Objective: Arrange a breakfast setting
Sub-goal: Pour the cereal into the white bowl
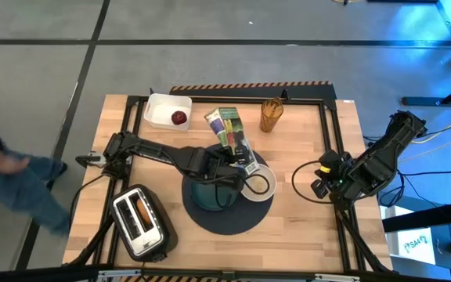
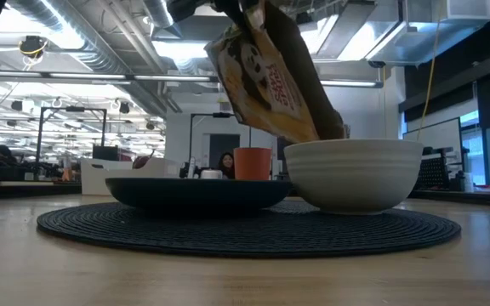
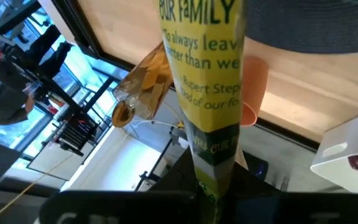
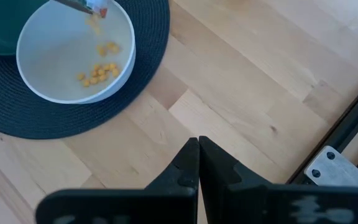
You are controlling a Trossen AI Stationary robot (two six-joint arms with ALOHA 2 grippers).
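Plate [image 1: 208, 193] and bowl [image 1: 258, 186] on mat [image 1: 227, 215]

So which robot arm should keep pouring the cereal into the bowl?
Probably the left one. Its gripper already holds the tilted cereal bag over the white bowl, where cereal pieces lie. The right gripper is shut and empty, off the mat.

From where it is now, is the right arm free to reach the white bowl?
Probably yes. The right gripper, shut and empty, hovers over bare table beside the mat. Nothing lies between it and the bowl; only the cereal bag, held by the left gripper, tips over it.
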